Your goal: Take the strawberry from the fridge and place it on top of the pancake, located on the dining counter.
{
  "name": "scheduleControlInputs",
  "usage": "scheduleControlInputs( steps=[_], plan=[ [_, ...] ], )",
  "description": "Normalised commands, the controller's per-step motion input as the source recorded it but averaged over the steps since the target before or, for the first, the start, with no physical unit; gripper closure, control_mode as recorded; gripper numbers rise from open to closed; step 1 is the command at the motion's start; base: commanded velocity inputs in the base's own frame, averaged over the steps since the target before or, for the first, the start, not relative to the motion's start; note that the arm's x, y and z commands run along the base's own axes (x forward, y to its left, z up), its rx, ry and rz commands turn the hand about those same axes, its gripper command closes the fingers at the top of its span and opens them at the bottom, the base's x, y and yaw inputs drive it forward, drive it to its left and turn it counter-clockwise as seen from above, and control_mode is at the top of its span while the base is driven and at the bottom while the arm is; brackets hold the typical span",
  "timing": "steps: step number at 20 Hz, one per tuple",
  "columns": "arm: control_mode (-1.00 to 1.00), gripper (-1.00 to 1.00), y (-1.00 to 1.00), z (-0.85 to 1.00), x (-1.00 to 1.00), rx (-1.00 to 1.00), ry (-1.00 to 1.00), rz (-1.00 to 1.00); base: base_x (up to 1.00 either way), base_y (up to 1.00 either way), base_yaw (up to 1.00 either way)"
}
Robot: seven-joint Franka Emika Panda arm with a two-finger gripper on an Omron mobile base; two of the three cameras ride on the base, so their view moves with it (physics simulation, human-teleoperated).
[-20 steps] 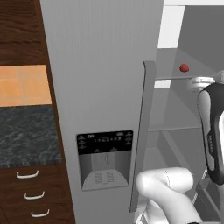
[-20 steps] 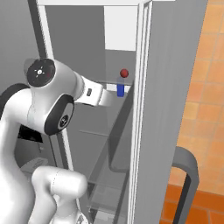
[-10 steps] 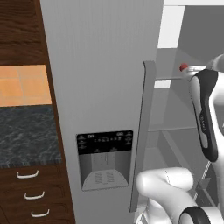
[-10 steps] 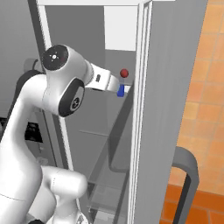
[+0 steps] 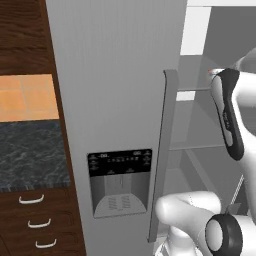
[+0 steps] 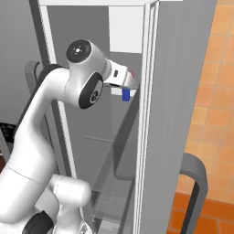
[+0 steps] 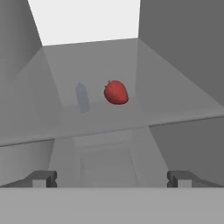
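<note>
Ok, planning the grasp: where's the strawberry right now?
In the hand view the strawberry sits on a glass fridge shelf, ahead of the open gripper, slightly right of centre.

A grey glass shelf [image 7: 131, 116] crosses the middle of the hand view; the strawberry [image 7: 116, 92] rests on it, just above frame centre.

In the hand view, the tall grey two-door fridge [image 5: 120, 100] stands open, with bare translucent shelf between the wide-spread gripper [image 7: 112, 177] and the tiny rounded red strawberry [image 7: 116, 92] at upper centre. Grey side walls close the left and right frame edges. Only a faint grey-blue smear sits beside the berry.
</note>
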Motion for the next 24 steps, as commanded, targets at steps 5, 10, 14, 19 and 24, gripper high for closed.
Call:
scheduleControlInputs(
  steps=[5, 10, 14, 19, 24],
  plan=[
    [-1.0, -1.0, -0.05, -0.07, 0.43, 0.0, 0.0, 0.0, 0.0, 0.0, 0.0],
    [-1.0, -1.0, -0.11, -0.08, 0.51, 0.0, 0.01, 0.0, 0.0, 0.0, 0.0],
    [-1.0, -1.0, -0.23, -0.03, 0.5, 0.0, 0.07, 0.0, 0.0, 0.0, 0.0],
    [-1.0, -1.0, -0.19, -0.18, 0.45, 0.0, 0.07, 0.0, 0.0, 0.0, 0.0],
    [-1.0, -1.0, -0.04, -0.24, 0.5, 0.0, 0.03, 0.0, 0.0, 0.0, 0.0]
  ],
)
